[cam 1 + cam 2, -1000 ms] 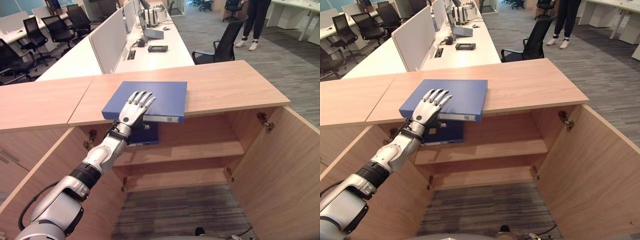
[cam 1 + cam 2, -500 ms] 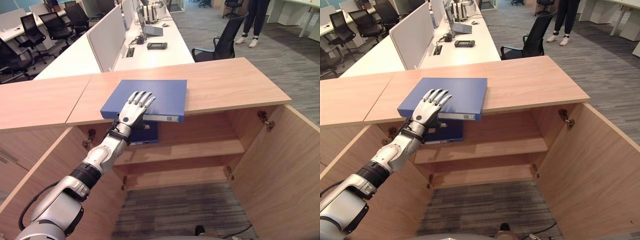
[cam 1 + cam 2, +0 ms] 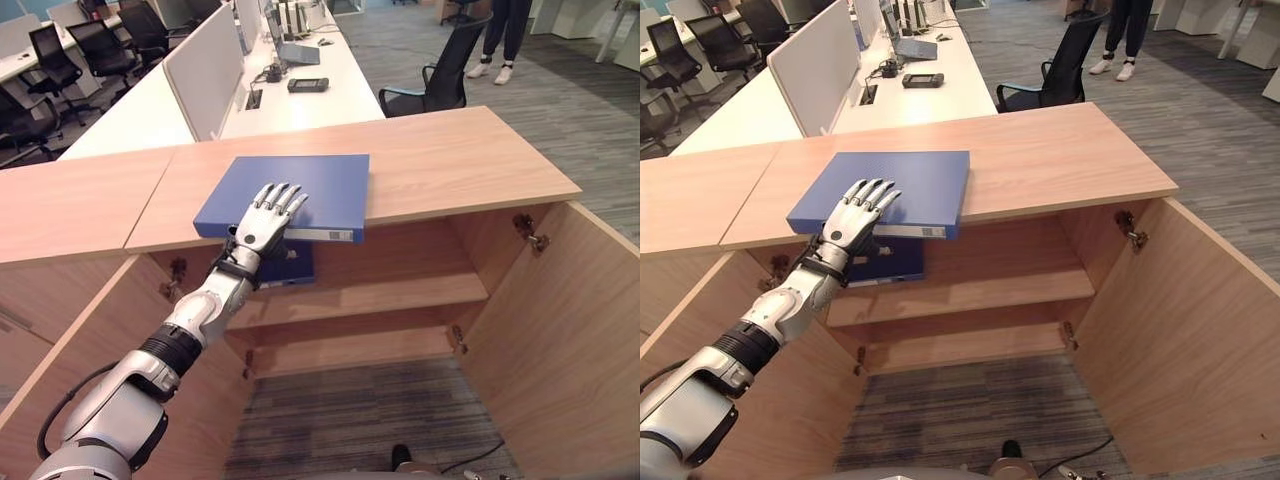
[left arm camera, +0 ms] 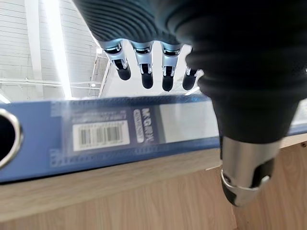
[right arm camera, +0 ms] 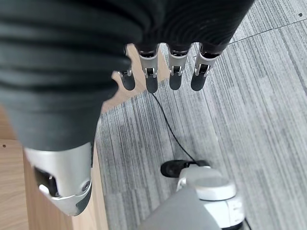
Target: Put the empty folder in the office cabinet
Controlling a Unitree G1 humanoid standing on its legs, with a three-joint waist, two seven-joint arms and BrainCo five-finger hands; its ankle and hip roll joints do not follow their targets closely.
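Left eye view shows the left hand (image 3: 262, 218) with straight fingers over the blue folder's (image 3: 300, 190) front edge. It lies flat on the counter (image 3: 450, 165), above the open cabinet (image 3: 370, 300). Pulled without a grip, it could fall to the floor.

White barcode label on the blue folder (image 4: 144, 139) spine, its bars clear but digits too small to read, small grey tag with blurred lettering beside it, the letters "M&G" beside the tag, no other legible text or numbers
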